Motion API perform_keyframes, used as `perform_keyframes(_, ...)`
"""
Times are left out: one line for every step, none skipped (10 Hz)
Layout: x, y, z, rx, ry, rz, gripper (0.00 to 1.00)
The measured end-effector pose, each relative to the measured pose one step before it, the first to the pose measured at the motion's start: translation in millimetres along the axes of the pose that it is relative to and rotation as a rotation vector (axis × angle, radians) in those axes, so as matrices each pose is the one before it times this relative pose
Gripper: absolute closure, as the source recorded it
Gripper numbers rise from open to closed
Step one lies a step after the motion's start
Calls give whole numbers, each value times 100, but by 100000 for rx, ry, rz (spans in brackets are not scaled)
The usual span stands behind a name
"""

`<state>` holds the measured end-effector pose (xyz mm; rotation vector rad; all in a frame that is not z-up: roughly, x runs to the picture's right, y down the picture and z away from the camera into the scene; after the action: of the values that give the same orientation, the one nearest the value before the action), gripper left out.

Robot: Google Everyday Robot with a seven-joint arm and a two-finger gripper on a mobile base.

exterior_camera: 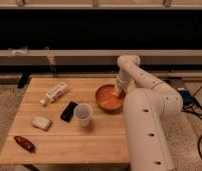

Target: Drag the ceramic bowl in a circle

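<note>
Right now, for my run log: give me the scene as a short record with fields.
surface: wooden table
target: ceramic bowl, orange-red, on the table's right side toward the back
gripper: gripper, shut, down at the bowl's right rim
nearest neighbour: white cup, upright, close by at the bowl's front-left
other items: black flat device beside the cup; white bottle lying on its side; pale packet; dark red item near the front-left corner
</note>
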<state>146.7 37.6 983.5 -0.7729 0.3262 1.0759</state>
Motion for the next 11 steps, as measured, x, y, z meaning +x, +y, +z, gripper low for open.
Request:
perform_keyframes(25,-142,-130,185,-170,61,100)
perform_keyframes(-59,-22,-84,386,-362,-190,100)
perform_keyframes(-136,-19,-549,1246,-2288,-42,100)
perform_keyframes(-85,-251,-957,1650,-2429,492,100)
perform_keyframes(30,-642,-2195,3502,-3279,1212,100)
perform_keyframes(319,-646,-1191,2248,-1164,763,100)
perform_keyframes(529,-874,-1001,2306,-529,997,100)
perform_keyframes(715,-810,-478,2135,274,717,100)
perform_keyframes(1227,-1054,-539,2840,892,436,100)
perform_keyframes(1240,-769,-172,2056,1506,258,100)
perform_keyframes(1351,-459,-143,2122,2027,-1,100)
